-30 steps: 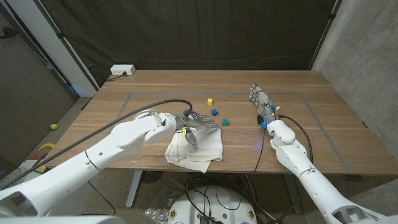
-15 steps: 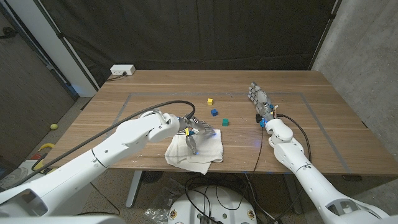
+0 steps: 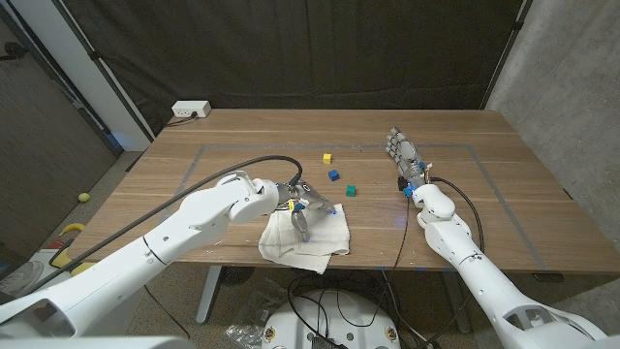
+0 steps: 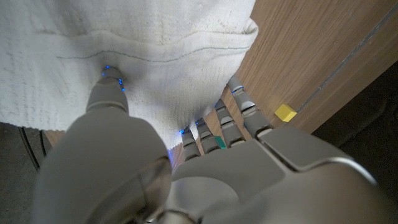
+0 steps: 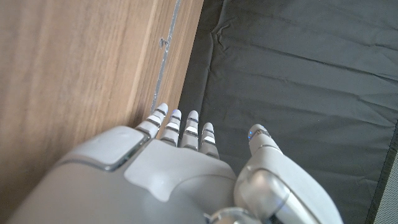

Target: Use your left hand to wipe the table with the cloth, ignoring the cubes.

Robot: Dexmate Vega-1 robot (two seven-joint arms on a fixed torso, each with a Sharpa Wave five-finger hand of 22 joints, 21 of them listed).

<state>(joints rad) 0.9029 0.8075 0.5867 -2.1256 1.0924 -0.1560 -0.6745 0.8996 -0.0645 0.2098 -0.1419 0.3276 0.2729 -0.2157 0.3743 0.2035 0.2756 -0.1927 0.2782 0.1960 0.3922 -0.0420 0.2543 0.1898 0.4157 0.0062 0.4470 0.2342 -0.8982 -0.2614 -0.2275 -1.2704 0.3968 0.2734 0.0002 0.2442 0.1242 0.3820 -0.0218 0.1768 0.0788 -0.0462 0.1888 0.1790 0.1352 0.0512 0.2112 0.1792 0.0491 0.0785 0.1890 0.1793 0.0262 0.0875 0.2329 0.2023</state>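
A white cloth (image 3: 318, 238) lies at the table's front edge, its near part hanging over it. My left hand (image 3: 304, 206) sits on the cloth's far side, thumb and fingers pressed into the fabric and gathering a fold. In the left wrist view the thumb (image 4: 112, 93) digs into the cloth (image 4: 155, 50) and the fingers (image 4: 231, 118) reach past its edge. A yellow cube (image 3: 327, 157), a blue cube (image 3: 333, 175) and a green cube (image 3: 351, 189) lie just beyond. My right hand (image 3: 405, 158) stands apart on the right, fingers straight, holding nothing.
A white power strip (image 3: 190, 110) sits at the back left corner. Faint tape lines (image 3: 484, 174) mark a rectangle on the wooden table (image 3: 242, 136). A black cable (image 3: 247, 165) runs along my left arm. A dark curtain (image 5: 298, 62) hangs behind the table.
My left hand has come down onto the cloth's far side. The right hand and the cubes have stayed put.
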